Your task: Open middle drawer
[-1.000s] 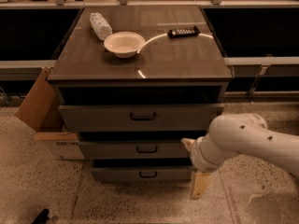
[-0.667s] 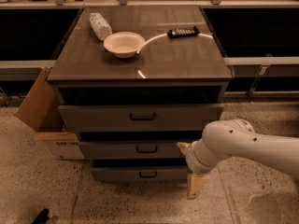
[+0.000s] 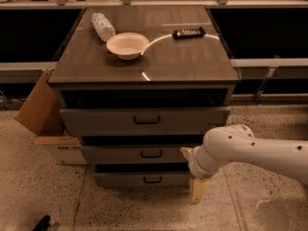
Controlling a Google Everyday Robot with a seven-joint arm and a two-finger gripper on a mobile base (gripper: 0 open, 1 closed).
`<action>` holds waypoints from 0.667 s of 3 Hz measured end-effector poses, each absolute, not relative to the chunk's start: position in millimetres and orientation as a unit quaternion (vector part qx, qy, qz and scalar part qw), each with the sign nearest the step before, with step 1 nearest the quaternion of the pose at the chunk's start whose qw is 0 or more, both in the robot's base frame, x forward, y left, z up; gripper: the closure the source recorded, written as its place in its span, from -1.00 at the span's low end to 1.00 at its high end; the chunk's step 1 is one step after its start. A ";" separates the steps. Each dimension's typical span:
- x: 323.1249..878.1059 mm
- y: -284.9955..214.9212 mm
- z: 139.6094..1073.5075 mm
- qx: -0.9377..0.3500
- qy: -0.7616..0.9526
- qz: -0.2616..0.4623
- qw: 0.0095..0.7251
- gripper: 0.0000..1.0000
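The middle drawer (image 3: 120,154) is the second of three grey drawers in the cabinet, with a small dark bar handle (image 3: 151,154) at its centre. Its front sits about in line with the other fronts. My gripper (image 3: 191,172) is at the end of the white arm (image 3: 250,150), low at the cabinet's right front corner, level with the middle and bottom drawers. Its fingers (image 3: 198,191) are spread, open and empty. It is to the right of the handle and does not touch it.
The taller top drawer (image 3: 110,121) and the lowest drawer (image 3: 120,179) flank the middle one. On the cabinet top (image 3: 183,57) are a white bowl (image 3: 127,44), a plastic bottle (image 3: 102,26) and a dark remote (image 3: 189,32). A cardboard box (image 3: 41,109) stands at the left.
My arm and gripper have moved left, closer to the right end of the middle drawer. The drawers have not moved.
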State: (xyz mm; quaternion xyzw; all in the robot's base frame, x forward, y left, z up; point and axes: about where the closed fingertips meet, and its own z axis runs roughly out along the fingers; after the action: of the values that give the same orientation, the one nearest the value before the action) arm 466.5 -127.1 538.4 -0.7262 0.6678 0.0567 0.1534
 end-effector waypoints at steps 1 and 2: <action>485.8 -129.1 503.7 -0.734 0.660 0.036 0.155 -1.00; 507.6 -129.9 477.2 -0.739 0.650 0.017 0.174 -1.00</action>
State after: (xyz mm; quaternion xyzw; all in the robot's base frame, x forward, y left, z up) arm 507.6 -129.9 477.2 -0.7392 0.6504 0.0171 0.1739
